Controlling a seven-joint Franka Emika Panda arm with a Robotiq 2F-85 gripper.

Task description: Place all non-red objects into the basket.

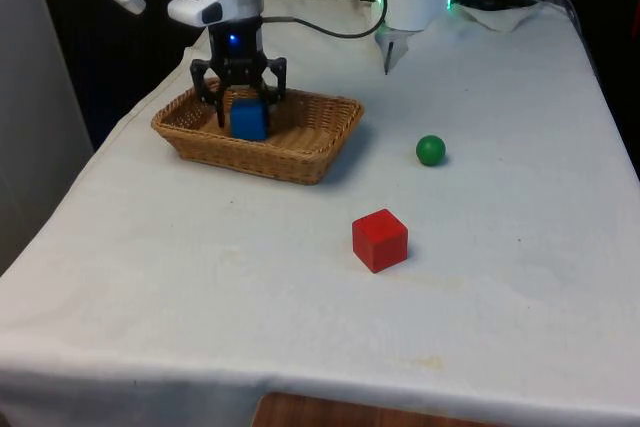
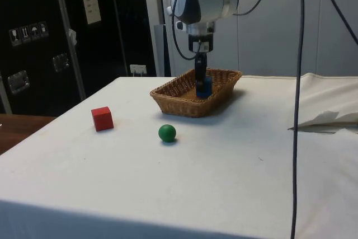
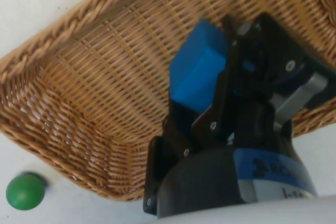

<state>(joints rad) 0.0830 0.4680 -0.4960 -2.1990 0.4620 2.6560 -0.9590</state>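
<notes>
Front view: green ball, red cube outside basket.

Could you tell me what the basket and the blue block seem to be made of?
The basket looks like woven wicker or rattan: tan strands in a visible weave with a braided rim, matte. The blue block looks like painted wood or perhaps plastic: flat, evenly coloured faces with slightly rounded edges and a dull sheen. The look alone doesn't settle which.
</notes>
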